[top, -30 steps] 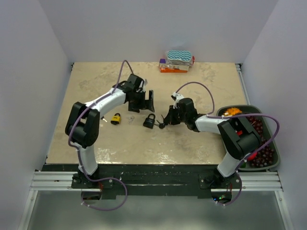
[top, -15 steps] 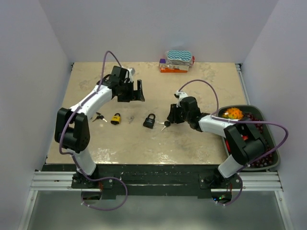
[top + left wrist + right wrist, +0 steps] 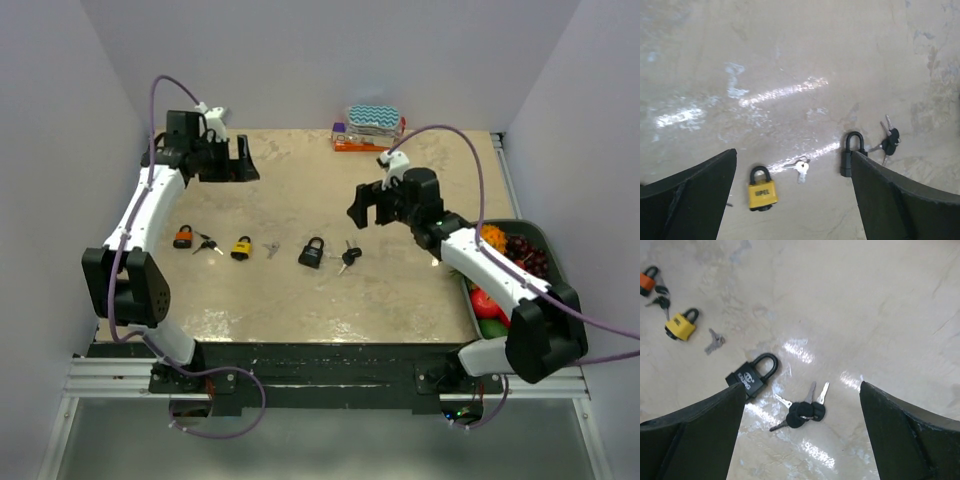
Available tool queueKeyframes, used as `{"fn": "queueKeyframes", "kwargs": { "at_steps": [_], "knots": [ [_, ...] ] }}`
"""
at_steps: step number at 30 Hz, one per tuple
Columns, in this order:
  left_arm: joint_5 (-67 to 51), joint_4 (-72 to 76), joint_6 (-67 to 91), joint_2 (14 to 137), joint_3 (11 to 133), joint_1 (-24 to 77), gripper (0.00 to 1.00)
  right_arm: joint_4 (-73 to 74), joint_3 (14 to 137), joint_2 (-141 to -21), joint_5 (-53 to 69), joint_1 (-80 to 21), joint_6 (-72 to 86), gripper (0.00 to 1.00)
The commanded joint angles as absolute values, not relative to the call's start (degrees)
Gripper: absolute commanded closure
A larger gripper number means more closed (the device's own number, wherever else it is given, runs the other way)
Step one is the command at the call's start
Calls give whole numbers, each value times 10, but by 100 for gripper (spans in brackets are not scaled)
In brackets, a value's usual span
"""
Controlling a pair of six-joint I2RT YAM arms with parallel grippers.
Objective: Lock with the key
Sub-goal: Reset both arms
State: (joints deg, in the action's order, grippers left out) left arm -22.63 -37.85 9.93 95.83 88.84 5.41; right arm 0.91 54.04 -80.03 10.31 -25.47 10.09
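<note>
A black padlock (image 3: 311, 251) (image 3: 752, 374) (image 3: 851, 152) lies flat on the table with its shackle seated. A bunch of black-headed keys (image 3: 347, 257) (image 3: 805, 410) (image 3: 890, 142) lies loose just right of it, apart from the lock. My right gripper (image 3: 368, 207) (image 3: 802, 390) hovers open above and behind the bunch, holding nothing. Over the table's far left corner my left gripper (image 3: 240, 160) (image 3: 794, 165) stands open and empty, looking down at the locks from a distance.
A yellow padlock (image 3: 241, 248) (image 3: 762, 188) and a silver key (image 3: 272, 249) (image 3: 801, 169) lie left of the black lock. Further left is an orange padlock (image 3: 183, 237) with keys (image 3: 207, 244). Packets (image 3: 370, 128) sit at the back; a fruit tray (image 3: 566, 330) stands right.
My right gripper has opened, let go of the key bunch and lifted back to the right. The left arm has swung from beside the black padlock to the far left corner.
</note>
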Motion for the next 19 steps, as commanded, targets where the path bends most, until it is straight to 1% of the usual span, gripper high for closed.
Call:
{"fn": "queueKeyframes", "kwargs": {
  "at_steps": [1, 4, 6, 8, 10, 11, 13, 14, 19],
  "knots": [
    [-227, -397, 32, 913, 916, 22, 1, 81, 616, -739, 110, -209, 60, 1],
    [-194, -374, -26, 871, 874, 23, 1, 128, 632, -705, 123, -152, 60, 1],
    [-186, -376, -54, 845, 847, 27, 1, 148, 626, -680, 128, -128, 55, 1],
    [-177, -370, -69, 821, 792, 39, 1, 169, 607, -639, 137, -99, 50, 1],
    [-168, -354, -73, 780, 728, 52, 1, 184, 576, -607, 139, -87, 49, 1],
    [-164, -344, -73, 754, 708, 55, 1, 195, 563, -572, 141, -86, 50, 1],
    [-153, -336, -72, 731, 659, 63, 1, 200, 526, -538, 141, -85, 54, 1],
    [-151, -331, -71, 715, 647, 63, 1, 204, 516, -508, 141, -85, 57, 1],
    [-144, -323, -64, 689, 616, 64, 1, 214, 492, -473, 146, -85, 57, 1]
  ]
}}
